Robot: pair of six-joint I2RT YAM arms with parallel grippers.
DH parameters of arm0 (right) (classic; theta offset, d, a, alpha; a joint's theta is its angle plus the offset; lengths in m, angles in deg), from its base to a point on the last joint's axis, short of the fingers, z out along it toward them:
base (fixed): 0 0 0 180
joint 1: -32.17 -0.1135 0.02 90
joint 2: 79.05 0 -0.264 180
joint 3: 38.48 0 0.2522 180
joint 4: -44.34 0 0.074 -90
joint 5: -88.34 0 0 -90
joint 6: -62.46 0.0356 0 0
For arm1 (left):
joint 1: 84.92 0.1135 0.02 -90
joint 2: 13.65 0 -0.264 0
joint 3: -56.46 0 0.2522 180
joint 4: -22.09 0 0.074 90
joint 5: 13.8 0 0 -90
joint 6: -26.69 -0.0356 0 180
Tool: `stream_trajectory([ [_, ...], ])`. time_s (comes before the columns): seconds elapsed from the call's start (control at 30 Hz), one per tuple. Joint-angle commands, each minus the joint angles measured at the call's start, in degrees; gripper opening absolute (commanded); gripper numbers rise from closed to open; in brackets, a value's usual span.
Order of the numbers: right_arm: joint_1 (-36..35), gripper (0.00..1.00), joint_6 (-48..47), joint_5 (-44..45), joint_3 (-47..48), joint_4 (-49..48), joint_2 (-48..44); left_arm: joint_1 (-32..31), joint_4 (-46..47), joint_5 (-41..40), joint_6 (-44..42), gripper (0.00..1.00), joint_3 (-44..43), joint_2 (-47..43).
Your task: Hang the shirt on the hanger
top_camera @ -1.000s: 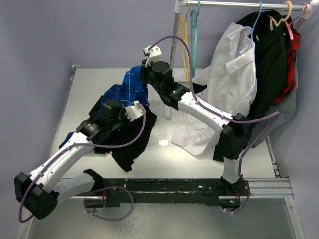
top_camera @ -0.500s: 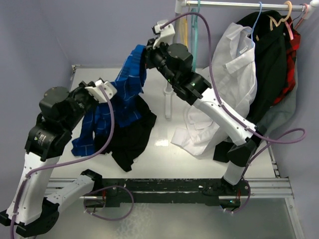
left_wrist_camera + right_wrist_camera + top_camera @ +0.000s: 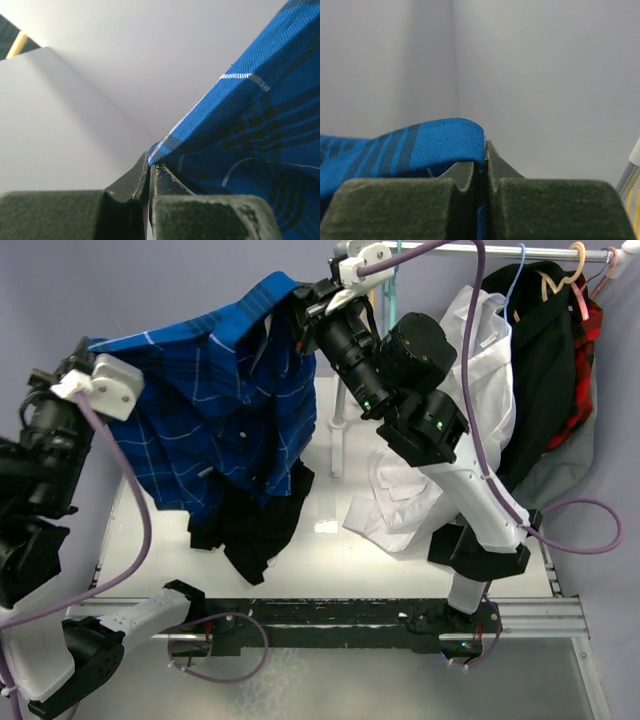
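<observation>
- The shirt (image 3: 215, 420), bright blue plaid, is up in the air and spread wide between the two grippers. Its upper edge runs from one to the other, and its body drapes below them.
- The left gripper (image 3: 82, 352) pinches the shirt's far left corner. In the left wrist view its jaws are pressed together on the plaid edge (image 3: 149, 167), and the cloth fans out to the right of the fingertips.
- The right gripper (image 3: 303, 302) pinches the other end of that edge, higher than the left one. In the right wrist view its jaws are closed on a fold of blue cloth (image 3: 483, 155) that arches over the left finger.
- The hanger (image 3: 392, 295), thin and teal, hangs from the rail (image 3: 500, 250) just to the right of the right gripper, partly hidden by that arm. It is apart from the shirt.
- Below the grippers, a black garment (image 3: 255, 535) lies crumpled on the table (image 3: 340, 560). The shirt's lower hem overlaps it in the overhead view; whether they touch cannot be told.
- Further right of the right gripper, a white shirt (image 3: 470, 370) hangs from the rail on a pale blue hanger (image 3: 512, 285), with its tail resting on the table.
- Beyond the white shirt hang a black garment (image 3: 545, 370) and a red plaid garment (image 3: 585, 360).
</observation>
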Motion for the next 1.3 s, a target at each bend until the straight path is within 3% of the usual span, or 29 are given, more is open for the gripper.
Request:
stream_trajectory([
  [0.0, -2.75, 0.00, -0.63, 1.20, -4.06, -1.88, -5.99, 0.13, 0.11, -3.21, -3.10, 0.00, -2.52, -0.30],
  [0.07, -2.82, 0.00, 4.41, 0.62, -14.01, -1.74, -10.66, -0.02, -0.06, -3.75, -2.13, 0.00, 2.65, -2.20],
  [0.17, -2.82, 0.00, 14.59, -3.32, -34.55, -2.79, -17.69, -0.12, 3.02, -3.23, 1.10, 0.00, 20.90, -8.73],
  [0.3, -2.90, 0.00, 30.10, -10.83, -58.12, -3.37, -22.41, 1.75, 2.06, 1.96, 7.72, 0.00, 37.92, -14.82],
  [0.47, -3.08, 0.00, 43.29, -19.38, -78.19, -15.09, -22.46, 4.38, -0.12, 7.76, 13.12, 0.00, 51.81, -20.92],
  [0.53, -3.07, 0.00, 44.91, -18.43, -78.50, -16.78, -19.51, 4.44, 3.61, 6.63, 13.20, 0.00, 57.65, -21.28],
  [0.63, -3.02, 0.00, 44.05, -17.57, -71.51, -14.77, -13.57, 4.43, 10.44, 5.26, 12.72, 0.00, 63.42, -18.53],
  [0.87, 2.67, 0.00, 38.65, -11.12, -53.67, -13.34, -2.24, 6.33, 22.19, 3.78, 11.33, 0.00, 62.01, -5.53],
  [1.07, 11.30, 0.00, 44.65, -10.71, -51.88, -14.39, 1.46, 18.62, 27.61, 8.55, 12.83, 0.00, 59.76, 2.03],
  [1.27, 11.94, 0.00, 45.38, -11.46, -52.41, -14.17, 3.47, 29.70, 28.17, 13.59, 14.79, 0.00, 59.93, 5.19],
])
